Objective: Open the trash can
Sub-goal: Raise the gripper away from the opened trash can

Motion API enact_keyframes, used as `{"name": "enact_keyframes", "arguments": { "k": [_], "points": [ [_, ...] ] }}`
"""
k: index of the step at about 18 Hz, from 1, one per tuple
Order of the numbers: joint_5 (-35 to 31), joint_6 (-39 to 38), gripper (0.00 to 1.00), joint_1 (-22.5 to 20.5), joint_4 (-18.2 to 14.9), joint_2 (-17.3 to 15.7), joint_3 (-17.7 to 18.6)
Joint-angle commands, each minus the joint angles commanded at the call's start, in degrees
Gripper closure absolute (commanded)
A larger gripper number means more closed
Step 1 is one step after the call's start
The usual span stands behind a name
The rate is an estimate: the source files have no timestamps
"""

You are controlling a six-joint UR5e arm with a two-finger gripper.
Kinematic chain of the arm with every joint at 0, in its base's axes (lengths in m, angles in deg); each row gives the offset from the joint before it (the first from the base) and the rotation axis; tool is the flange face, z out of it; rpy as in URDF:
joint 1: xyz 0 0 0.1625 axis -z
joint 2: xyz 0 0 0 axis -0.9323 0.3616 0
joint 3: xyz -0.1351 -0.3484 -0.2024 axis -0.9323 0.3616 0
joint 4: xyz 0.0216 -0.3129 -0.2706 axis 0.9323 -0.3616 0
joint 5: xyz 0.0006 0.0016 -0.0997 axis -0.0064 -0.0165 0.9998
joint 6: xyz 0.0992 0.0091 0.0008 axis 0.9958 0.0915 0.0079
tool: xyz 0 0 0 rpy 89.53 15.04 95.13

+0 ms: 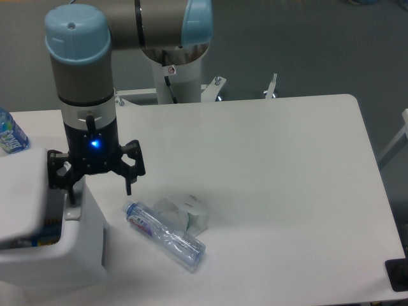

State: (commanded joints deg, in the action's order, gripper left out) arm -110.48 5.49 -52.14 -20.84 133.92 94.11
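Observation:
The trash can [70,258] is a large white boxy bin at the table's front left corner. Its flat white lid [22,191] is tilted, and the gap under its right edge shows coloured contents [50,231]. A small grey tab [72,214] sits on the bin's right rim. My gripper [100,187] points down over the bin's right side with its jaws spread wide and nothing between them. The left finger [70,191] is over the bin's right rim just above the tab. The right finger [129,183] hangs over the table beside the bin.
A clear plastic bottle [164,233] with a blue cap lies on the table right of the bin. A crumpled whitish wrapper [188,211] lies behind it. Another bottle [9,132] stands at the far left edge. The robot base [175,70] is at the table's back.

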Motion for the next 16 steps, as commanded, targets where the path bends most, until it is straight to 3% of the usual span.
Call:
{"name": "enact_keyframes", "arguments": {
  "k": [10, 14, 16],
  "points": [
    [-2.01, 1.75, 0.00, -4.74, 0.26, -1.49, -1.76],
    [-3.95, 9.11, 0.00, -8.96, -1.31, -3.42, -1.41],
    [-7.45, 16.48, 0.00, -9.93, -5.16, -4.13, -0.53]
  ]
}}
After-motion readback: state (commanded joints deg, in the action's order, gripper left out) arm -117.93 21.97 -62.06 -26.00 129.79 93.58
